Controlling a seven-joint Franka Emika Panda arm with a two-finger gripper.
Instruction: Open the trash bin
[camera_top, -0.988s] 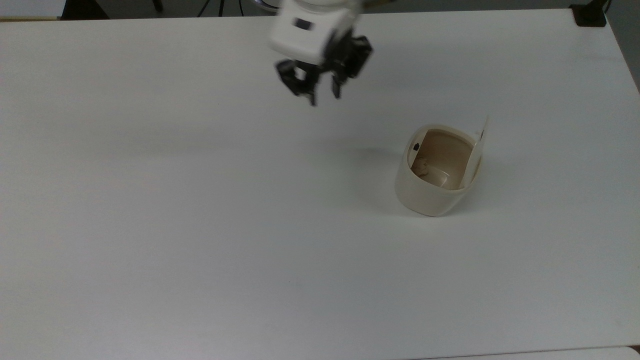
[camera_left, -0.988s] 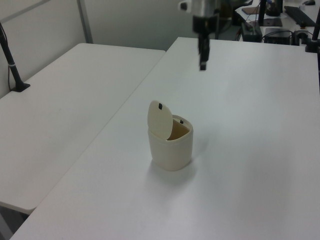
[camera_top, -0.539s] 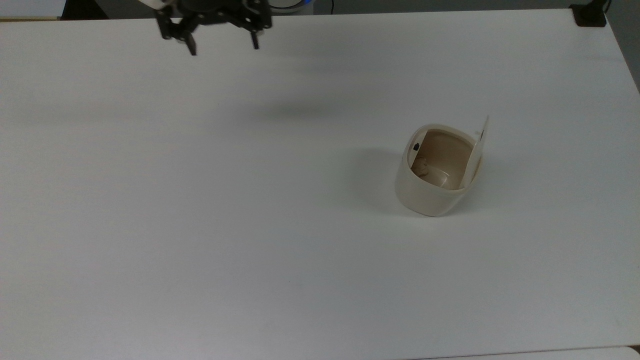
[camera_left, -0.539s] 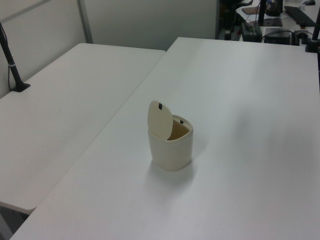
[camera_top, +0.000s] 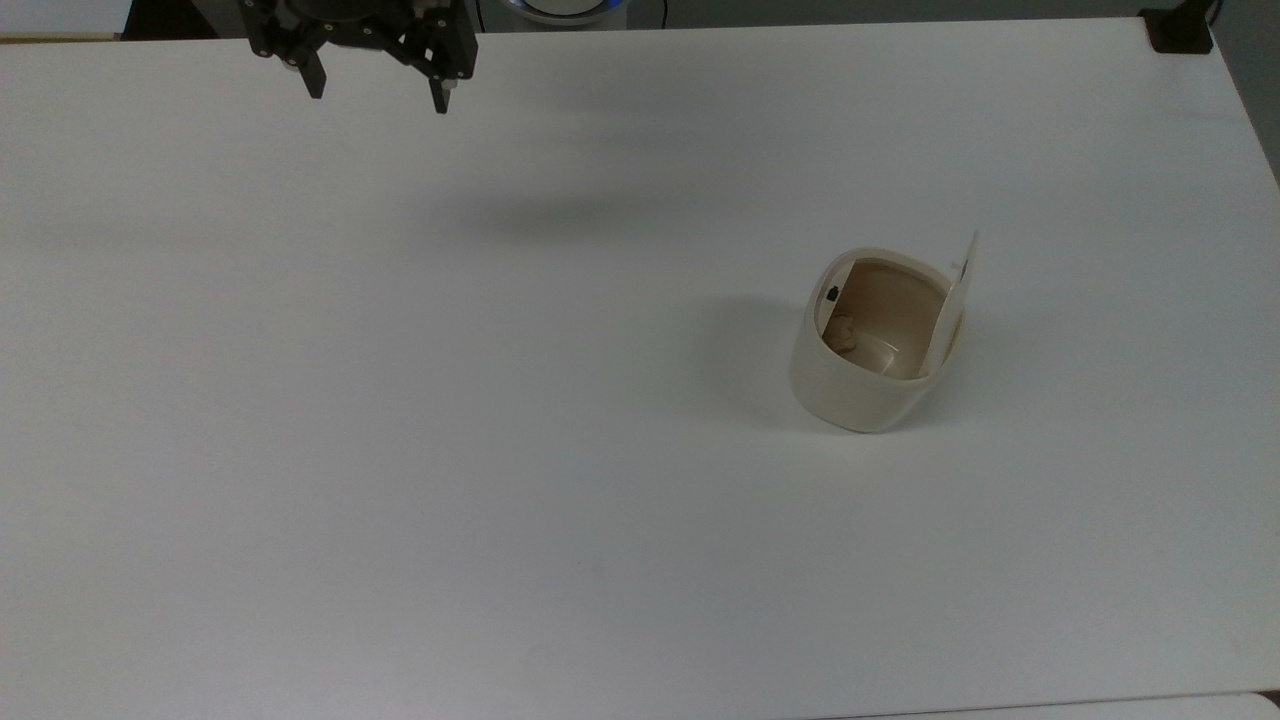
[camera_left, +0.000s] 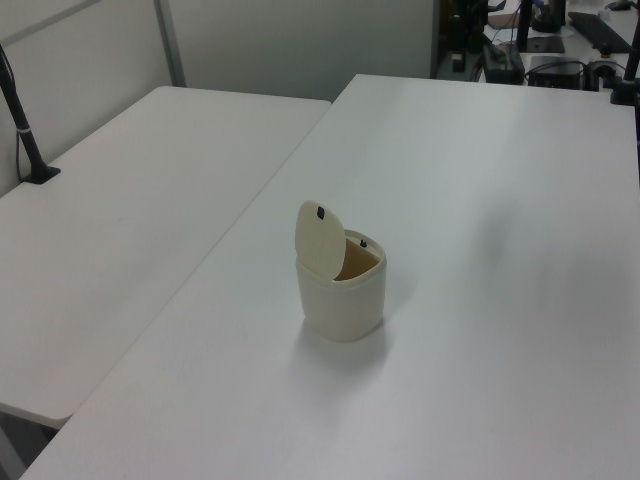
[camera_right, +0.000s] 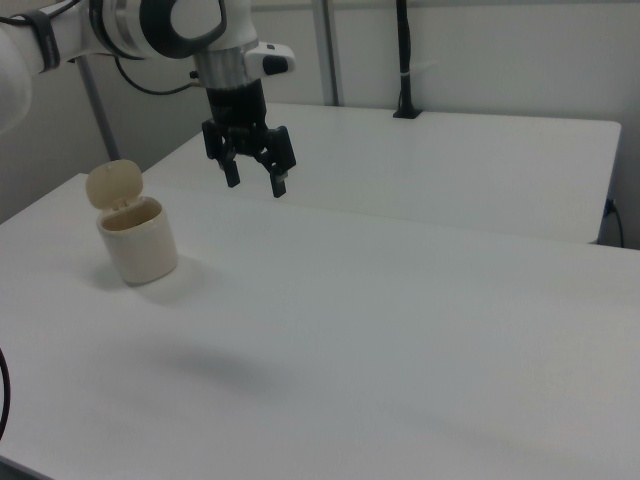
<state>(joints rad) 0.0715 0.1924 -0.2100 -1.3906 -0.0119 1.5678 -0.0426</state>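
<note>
The cream-beige trash bin (camera_top: 868, 360) stands on the white table (camera_top: 500, 450) with its lid (camera_top: 955, 295) swung up on the hinge side. Its brown inside shows a small crumpled scrap at the bottom. In the left view the trash bin (camera_left: 342, 290) has its lid (camera_left: 318, 238) upright with a small black button near the top. The right view has the trash bin (camera_right: 138, 240) at its left. My gripper (camera_top: 377, 90) hangs open and empty high above the table near the top view's upper left edge, far from the bin. In the right view the gripper (camera_right: 255, 180) floats right of the bin.
A second white table (camera_left: 130, 200) adjoins on the left view's left, with a black pole clamp (camera_left: 30, 150) on it. A black clamp (camera_top: 1180, 30) sits at the top view's upper right corner. Desks with cables and equipment (camera_left: 550, 40) stand beyond the far edge.
The gripper has swung from above the table's middle toward the top view's upper left and risen, opening wider. The bin and its raised lid have not moved.
</note>
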